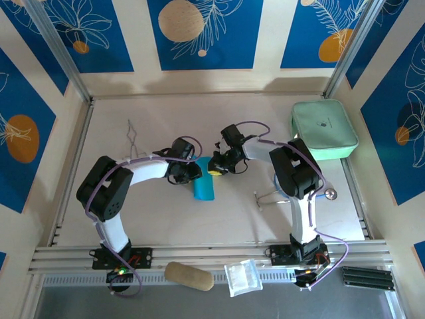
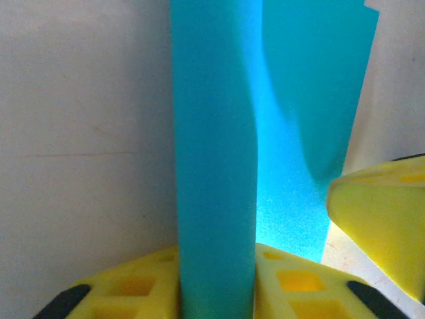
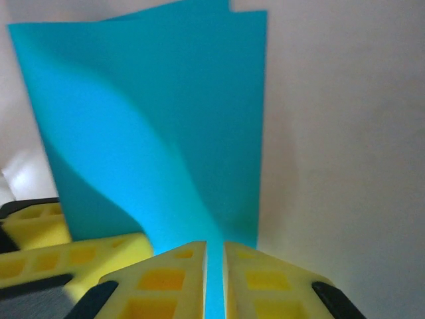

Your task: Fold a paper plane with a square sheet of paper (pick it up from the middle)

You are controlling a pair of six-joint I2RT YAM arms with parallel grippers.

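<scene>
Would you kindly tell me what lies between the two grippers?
The teal-blue sheet of paper spans the gap between the left gripper and the right gripper in the top external view; neither wrist view shows it pinched.

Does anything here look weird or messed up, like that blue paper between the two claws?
The teal paper is the odd bit. The left claw is open around its curved side and the right claw is over it, and it bows in a soft wave between them instead of lying flat or sharply creased. I see no tear in it.
</scene>
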